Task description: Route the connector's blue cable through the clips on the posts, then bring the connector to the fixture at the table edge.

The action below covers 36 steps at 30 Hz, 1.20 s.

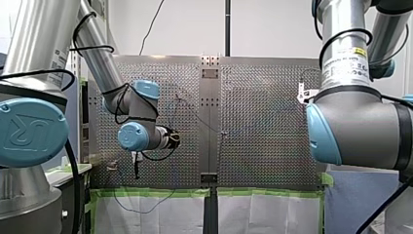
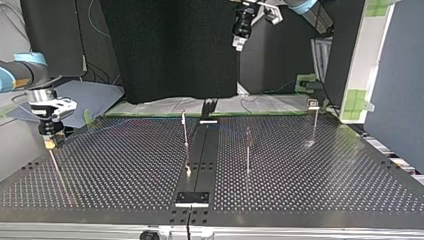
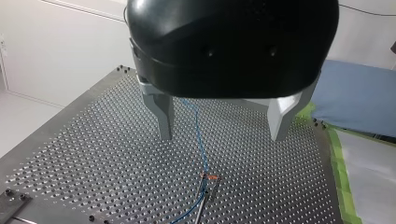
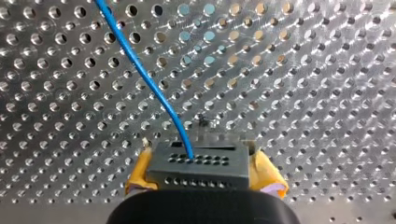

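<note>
connector pinched at one end, cable loose across the table

top view, read left to right.

far left, near the edge of the table (image 2: pixel 125 170): the right gripper (image 2: pixel 50 139), low over the holes. its wrist view shows yellow pads (image 4: pixel 138 173) closed on two opposite sides of the connector (image 4: pixel 198 162), a small grey block with rows of pin holes. the blue cable (image 4: pixel 149 81) leaves the block's face and curves off over the table.

middle: three thin posts (image 2: pixel 186 137), upright, well apart. the cable is too fine to trace from here.

right of centre, high up: the left gripper (image 3: pixel 222 135), metal fingers (image 3: pixel 163 119) spread wide, nothing between them. below it the cable lies on the table and runs to a post top with a reddish clip (image 3: pixel 211 177). seated or not, cannot tell.

handling, my guess: the connector is light and rigid, and the side grip looks sound. the cable is thin, limp and a bit springy, so likely to sag and snag on posts. the joint where it enters the block seems the weak spot. better to pinch the cable itself just beside a clip than to tug from the block.
</note>
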{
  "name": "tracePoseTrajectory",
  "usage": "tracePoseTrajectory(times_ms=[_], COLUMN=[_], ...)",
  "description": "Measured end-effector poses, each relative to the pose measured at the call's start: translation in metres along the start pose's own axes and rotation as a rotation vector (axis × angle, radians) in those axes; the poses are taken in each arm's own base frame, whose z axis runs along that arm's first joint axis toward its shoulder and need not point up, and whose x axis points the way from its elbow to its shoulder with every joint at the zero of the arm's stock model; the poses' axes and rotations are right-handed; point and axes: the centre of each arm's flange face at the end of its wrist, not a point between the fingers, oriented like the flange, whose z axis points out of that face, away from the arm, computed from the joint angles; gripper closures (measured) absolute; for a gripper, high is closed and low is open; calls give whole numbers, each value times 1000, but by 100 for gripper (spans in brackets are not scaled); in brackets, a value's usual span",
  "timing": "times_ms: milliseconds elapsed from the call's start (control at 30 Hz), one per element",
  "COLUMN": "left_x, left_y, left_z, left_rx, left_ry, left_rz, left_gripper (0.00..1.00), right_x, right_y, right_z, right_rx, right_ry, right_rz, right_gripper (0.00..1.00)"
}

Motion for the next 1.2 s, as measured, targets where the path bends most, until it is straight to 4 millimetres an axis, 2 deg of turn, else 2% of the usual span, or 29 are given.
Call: tracePoseTrajectory(times_ms=[33, 867, 1000, 1200], left_x=[0, 0, 0, -1], left_y=[0, 0, 0, 0], left_z=[0, 0, 0, 1], left_rx=[0, -2, -1, 0], left_ry=[0, -1, -2, -3], left_rz=[0, 0, -1, -1], left_gripper=[0, 0, 0, 0], right_x=[1, 1, 1, 1], right_y=[0, 0, 0, 0], right_z=[0, 0, 0, 0], right_rx=[0, 0, 0, 0], right_ry=[1, 1, 1, 1], right_rz=[-1, -1, 0, 0], right_gripper=[7, 7, 1, 1])
